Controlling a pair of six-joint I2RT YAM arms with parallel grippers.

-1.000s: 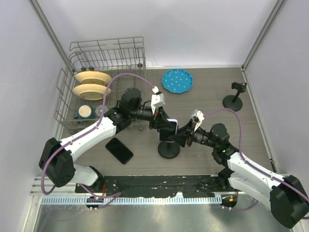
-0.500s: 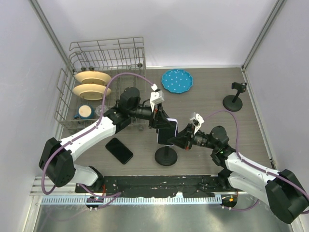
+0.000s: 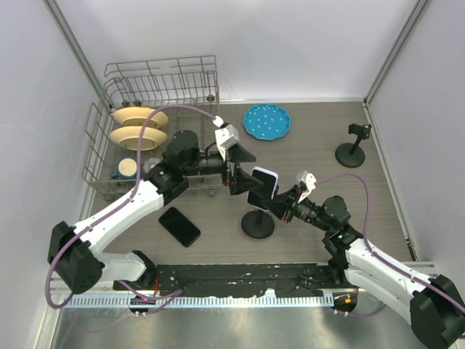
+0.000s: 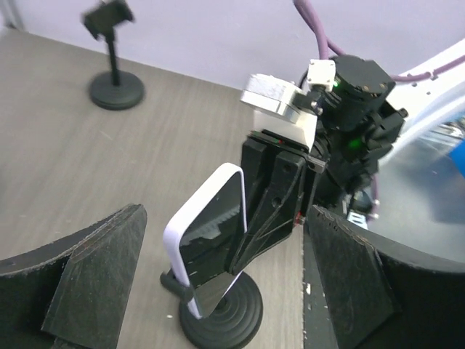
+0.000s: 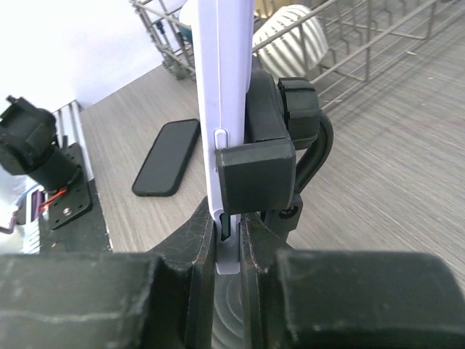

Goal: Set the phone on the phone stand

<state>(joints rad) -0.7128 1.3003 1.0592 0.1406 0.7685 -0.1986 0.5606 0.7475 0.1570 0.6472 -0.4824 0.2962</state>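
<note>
White phone (image 3: pixel 263 183) sits in the nearer phone stand (image 3: pixel 258 225); left gripper (image 3: pixel 238 174) spread wide, right gripper (image 5: pixel 229 240) pinching its edge, not yet released.

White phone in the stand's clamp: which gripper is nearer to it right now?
Right. The right gripper is shut on the edge of the white phone; the left gripper hangs open beside it, not touching.
</note>
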